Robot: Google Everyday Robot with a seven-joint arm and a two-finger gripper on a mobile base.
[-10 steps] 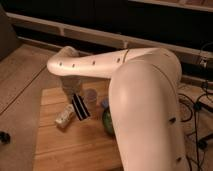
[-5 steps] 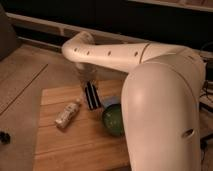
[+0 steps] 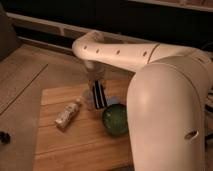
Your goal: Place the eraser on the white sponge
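My gripper point(image 3: 95, 86) hangs from the white arm over the middle of the wooden table. It is shut on the eraser point(image 3: 98, 96), a black block with pale stripes, held upright well above the tabletop. The white sponge point(image 3: 114, 100) is a pale blue-white pad just right of the eraser. It lies at the far edge of the green bowl point(image 3: 116, 120), and only part of it shows. The eraser is close beside the sponge, not over it.
A pale wrapped packet point(image 3: 67, 114) lies on the wooden table point(image 3: 60, 145) left of the bowl. My large white arm point(image 3: 170, 120) covers the right side of the table. The table ends at the left.
My gripper has carried the eraser rightward and farther back, from above the packet to beside the sponge. The bowl and the packet have stayed put.
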